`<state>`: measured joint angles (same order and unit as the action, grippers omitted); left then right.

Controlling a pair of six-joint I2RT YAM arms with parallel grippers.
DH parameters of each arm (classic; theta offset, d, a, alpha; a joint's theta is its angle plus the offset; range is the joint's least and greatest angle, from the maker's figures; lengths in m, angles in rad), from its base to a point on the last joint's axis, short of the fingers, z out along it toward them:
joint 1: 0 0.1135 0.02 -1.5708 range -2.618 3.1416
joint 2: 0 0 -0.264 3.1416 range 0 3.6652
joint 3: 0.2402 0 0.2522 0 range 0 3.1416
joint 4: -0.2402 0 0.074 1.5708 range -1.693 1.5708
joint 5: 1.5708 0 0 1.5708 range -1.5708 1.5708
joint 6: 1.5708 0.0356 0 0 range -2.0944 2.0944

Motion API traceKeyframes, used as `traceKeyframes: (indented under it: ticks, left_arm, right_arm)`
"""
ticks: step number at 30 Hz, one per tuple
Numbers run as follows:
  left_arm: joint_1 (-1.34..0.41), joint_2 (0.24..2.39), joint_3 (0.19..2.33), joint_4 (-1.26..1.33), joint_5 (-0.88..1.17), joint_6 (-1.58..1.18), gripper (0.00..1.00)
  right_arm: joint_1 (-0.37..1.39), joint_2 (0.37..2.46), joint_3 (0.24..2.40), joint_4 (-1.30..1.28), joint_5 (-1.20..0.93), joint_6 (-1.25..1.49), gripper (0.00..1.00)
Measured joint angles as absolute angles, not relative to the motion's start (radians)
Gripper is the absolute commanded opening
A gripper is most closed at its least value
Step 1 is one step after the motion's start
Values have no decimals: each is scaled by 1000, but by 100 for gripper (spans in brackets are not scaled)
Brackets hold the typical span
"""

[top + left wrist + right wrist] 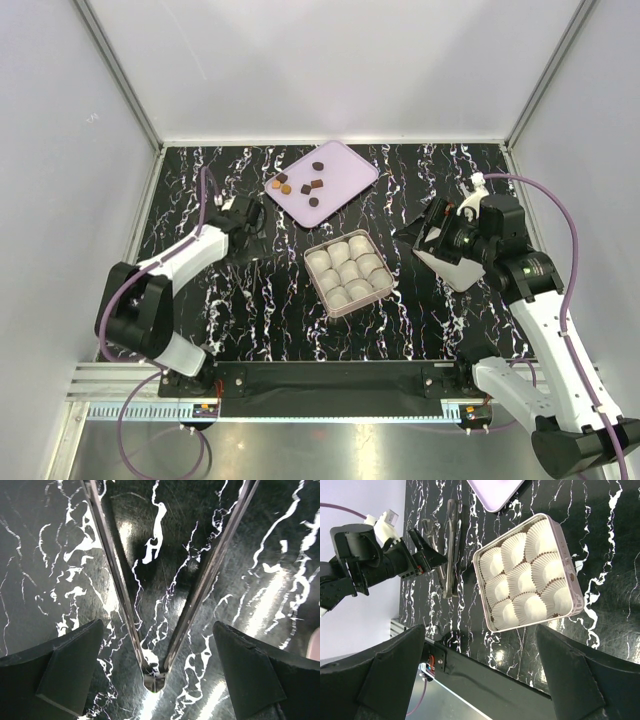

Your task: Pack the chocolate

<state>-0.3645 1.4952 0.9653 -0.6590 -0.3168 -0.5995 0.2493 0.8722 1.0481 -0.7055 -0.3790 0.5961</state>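
- While the box (365, 300) of white paper cups (348, 272) sits on the black marbled table (250, 310), the chocolate (305, 187) lies scattered on the pink lid (345, 165) just beyond the box's far side.
- The pieces are mostly dark brown, with a couple of orange ones at the lid's left end.
- Left of the box, the left gripper (157, 626) hovers with its fingers spread wide over metal tongs (120, 570) lying flat on the table.
- Right of the box, the right gripper (480, 630) hangs above the table, fingers parted and holding nothing.
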Motion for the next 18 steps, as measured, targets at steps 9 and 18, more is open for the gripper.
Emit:
traceKeyframes:
  ticks: [9, 18]
  left_arm:
    - [-356, 1539, 958, -620, -305, -544, 99]
    - [-344, 1540, 905, -577, -281, -526, 98]
  right_arm:
    - [249, 885, 1048, -709, -366, 580, 100]
    - [249, 889, 1049, -709, -359, 578, 100]
